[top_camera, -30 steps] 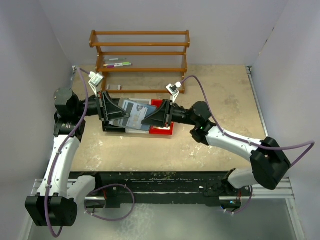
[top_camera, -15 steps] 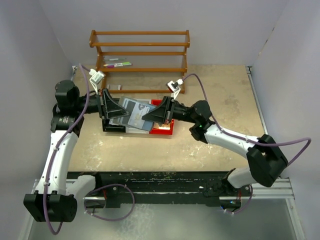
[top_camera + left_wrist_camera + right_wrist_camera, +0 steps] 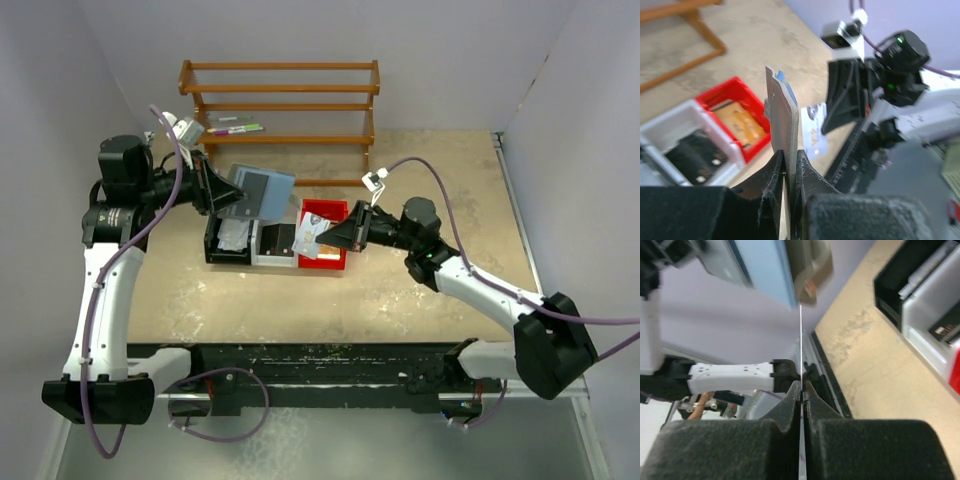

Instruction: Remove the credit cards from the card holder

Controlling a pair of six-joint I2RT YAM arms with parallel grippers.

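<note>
1. The left gripper (image 3: pixel 222 193) is clenched on the card holder (image 3: pixel 260 190). The holder is a flat grey-blue case of squarish panels with rounded corners. It is held off the table, above the far left end of the row of bins.
2. In the left wrist view the card holder (image 3: pixel 782 117) stands edge-on. It reads as a thin, stiff, layered slab with a blue sliver along one face. Its lower edge is nipped between the black, matte tips of the left gripper (image 3: pixel 789 159).
3. The right gripper (image 3: pixel 338 234) is pinched on a credit card (image 3: pixel 309 245), a thin pale rectangle with printed markings. The card is fully out of the holder, to its right and nearer. It sits over the place where the white bin meets the red one.
4. From the right wrist the credit card (image 3: pixel 800 347) is only a hair-thin white line rising from the closed tips of the right gripper (image 3: pixel 801 388). The holder's smooth blue panel (image 3: pixel 765 270) is blurred beyond it.
5. The boxy plastic bins sit in a line on the sandy, speckled table (image 3: pixel 430 190): the black bin (image 3: pixel 225 260) on the left, the white bin (image 3: pixel 272 262) in the middle and the red bin (image 3: pixel 325 208) on the right. A tan-orange card (image 3: pixel 742 125) lies flat in the red one.
6. A slatted wooden rack (image 3: pixel 280 88) stands at the far edge, with slim markers (image 3: pixel 236 128) on a shelf.
</note>
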